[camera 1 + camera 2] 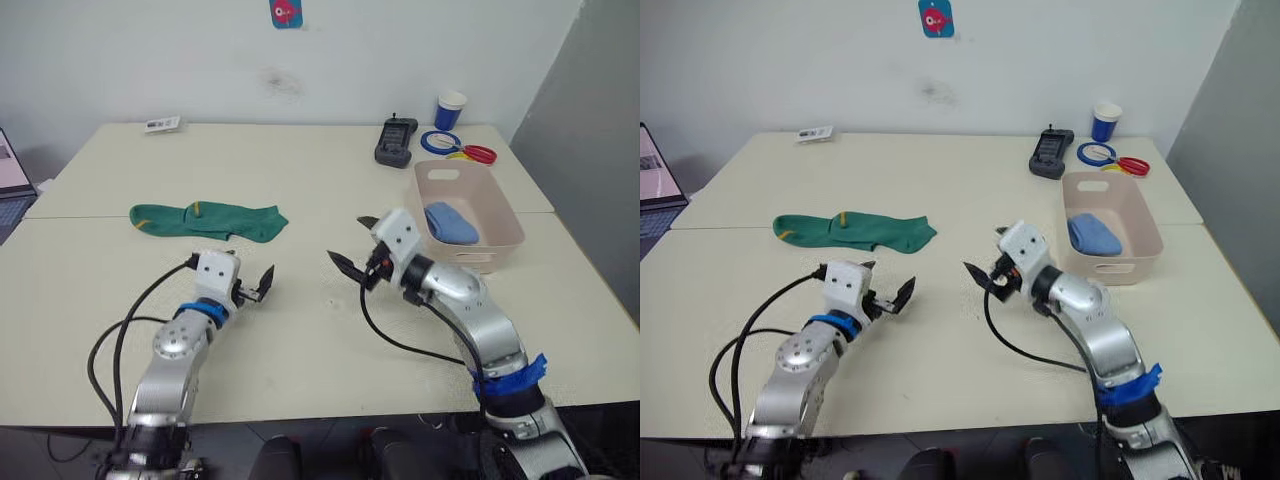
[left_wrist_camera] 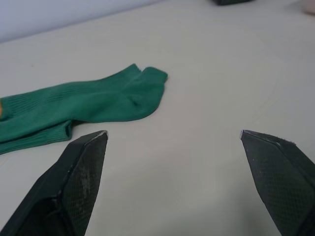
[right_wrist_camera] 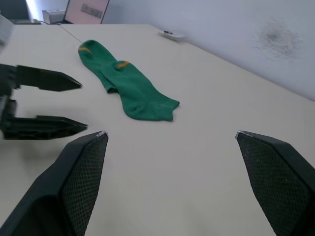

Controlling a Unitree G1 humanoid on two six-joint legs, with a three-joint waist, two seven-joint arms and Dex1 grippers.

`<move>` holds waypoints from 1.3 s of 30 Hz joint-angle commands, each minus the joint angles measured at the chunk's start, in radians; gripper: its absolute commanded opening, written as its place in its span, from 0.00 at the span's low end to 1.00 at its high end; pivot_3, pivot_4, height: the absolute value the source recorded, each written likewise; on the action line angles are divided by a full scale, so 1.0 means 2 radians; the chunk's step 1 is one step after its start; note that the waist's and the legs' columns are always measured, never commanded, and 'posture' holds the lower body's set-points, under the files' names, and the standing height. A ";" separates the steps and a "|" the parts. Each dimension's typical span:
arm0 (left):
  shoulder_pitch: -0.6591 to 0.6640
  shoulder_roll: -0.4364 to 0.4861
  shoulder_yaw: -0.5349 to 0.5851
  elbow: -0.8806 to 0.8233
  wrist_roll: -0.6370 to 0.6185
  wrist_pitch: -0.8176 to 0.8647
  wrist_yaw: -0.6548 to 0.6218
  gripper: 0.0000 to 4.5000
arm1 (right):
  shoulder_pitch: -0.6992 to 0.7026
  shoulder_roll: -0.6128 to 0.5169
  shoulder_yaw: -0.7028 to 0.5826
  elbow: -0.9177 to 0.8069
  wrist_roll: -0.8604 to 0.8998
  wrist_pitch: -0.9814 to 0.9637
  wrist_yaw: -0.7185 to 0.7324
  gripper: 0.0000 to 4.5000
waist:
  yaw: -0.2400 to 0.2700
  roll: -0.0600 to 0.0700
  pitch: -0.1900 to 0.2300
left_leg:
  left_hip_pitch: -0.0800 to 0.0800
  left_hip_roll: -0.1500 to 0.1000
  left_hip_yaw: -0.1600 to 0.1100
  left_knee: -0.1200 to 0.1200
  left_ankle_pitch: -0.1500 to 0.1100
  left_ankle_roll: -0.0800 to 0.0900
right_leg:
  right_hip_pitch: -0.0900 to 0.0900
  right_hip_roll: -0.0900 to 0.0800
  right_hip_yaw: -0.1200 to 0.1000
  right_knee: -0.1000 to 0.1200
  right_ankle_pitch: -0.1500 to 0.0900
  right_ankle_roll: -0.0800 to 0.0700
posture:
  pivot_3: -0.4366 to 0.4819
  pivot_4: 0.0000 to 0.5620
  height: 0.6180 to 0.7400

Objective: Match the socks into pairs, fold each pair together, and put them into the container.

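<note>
Here we hold both arms low over the near half of the cream table (image 1: 300,330), and neither carries anything. Our left gripper (image 1: 262,284) has its 2 black fingers spread wide, with nothing between them. Our right gripper (image 1: 354,245) is equally wide and just as bare, angled toward the table's middle.

Just beyond the left gripper lie the 2 dark green socks (image 1: 208,219), stacked or overlapping as 1 flat strip; we cannot tell from here how neatly they match. The strip's long axis runs across the table, side to side, with the yellow-marked toes at our far left and the cuffs pointing toward the centre. From the left wrist, the cuff end (image 2: 142,86) sits ahead of the fingers and off to one side, near but not touching. We judge the left arm the nearer of the 2: its reach to the cuffs is short, while the right gripper stands farther off across bare tabletop. A fold would likely run along that long axis, toes carried over toward the cuffs.

Farther back on our right sits the pale pink container (image 1: 497,237), with a light blue bundle (image 1: 450,223) already inside. Behind it, near the table's far edge, are a dark handset (image 1: 395,141), coloured rings (image 1: 455,147) and a blue-and-white cup (image 1: 450,109).
</note>
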 commanded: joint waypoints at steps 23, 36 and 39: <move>-0.303 -0.006 -0.038 0.447 0.051 -0.066 -0.067 0.50 | 0.024 -0.041 -0.016 -0.031 0.018 0.038 -0.026 1.00 | -0.001 0.000 0.000 | 0.000 -0.001 0.001 0.000 0.000 0.000 | 0.000 0.000 0.000 0.000 0.000 0.000 | 0.48 0.27 1.00; -0.206 0.004 -0.041 0.267 0.024 -0.027 -0.120 0.01 | 0.029 -0.045 -0.016 -0.029 0.019 0.035 -0.023 1.00 | -0.002 0.000 0.000 | 0.000 0.000 0.002 0.000 0.000 0.000 | 0.000 -0.001 0.001 0.000 0.000 0.000 | 0.48 0.27 1.00; -0.118 0.019 -0.049 0.088 -0.006 0.058 -0.146 0.01 | 0.038 -0.055 -0.020 -0.036 0.025 0.038 -0.014 1.00 | -0.001 0.000 0.000 | 0.000 0.000 0.001 0.000 0.000 0.000 | 0.000 -0.002 0.000 0.000 0.000 0.000 | 0.48 0.27 1.00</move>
